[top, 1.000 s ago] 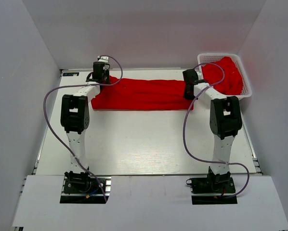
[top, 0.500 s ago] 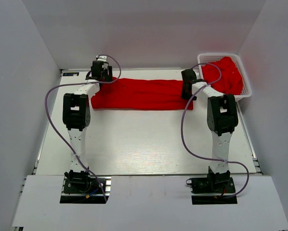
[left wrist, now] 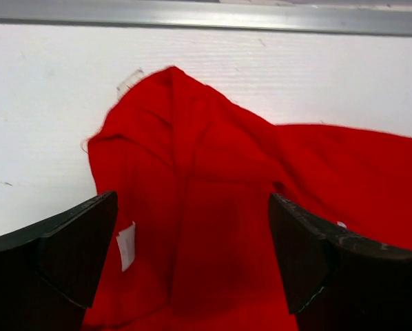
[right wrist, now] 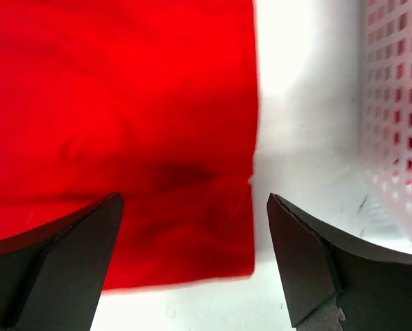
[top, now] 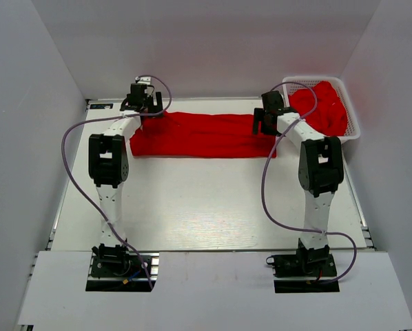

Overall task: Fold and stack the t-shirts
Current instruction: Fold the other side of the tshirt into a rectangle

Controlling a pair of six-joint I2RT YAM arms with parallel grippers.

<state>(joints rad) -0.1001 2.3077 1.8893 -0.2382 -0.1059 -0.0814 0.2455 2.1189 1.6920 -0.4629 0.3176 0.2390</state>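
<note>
- Left fingers (left wrist: 61, 255) stand spread wide and hold nothing, hanging over the bunched end of the t-shirt (left wrist: 213, 172). The right fingers (right wrist: 61, 262) gape just as empty over its straight end.
- That t-shirt lies as a long folded band across the upper middle of the overhead view, on the worktop (top: 206, 200). More t-shirts (top: 323, 107) are heaped in the basket (top: 302, 83) at upper right.
- Risk: a low fingertip may snag the limp cloth and drag the fold open.
- Cloth: soft, bright red and creased, with a small white label (left wrist: 126, 245). The basket is white perforated plastic.
</note>
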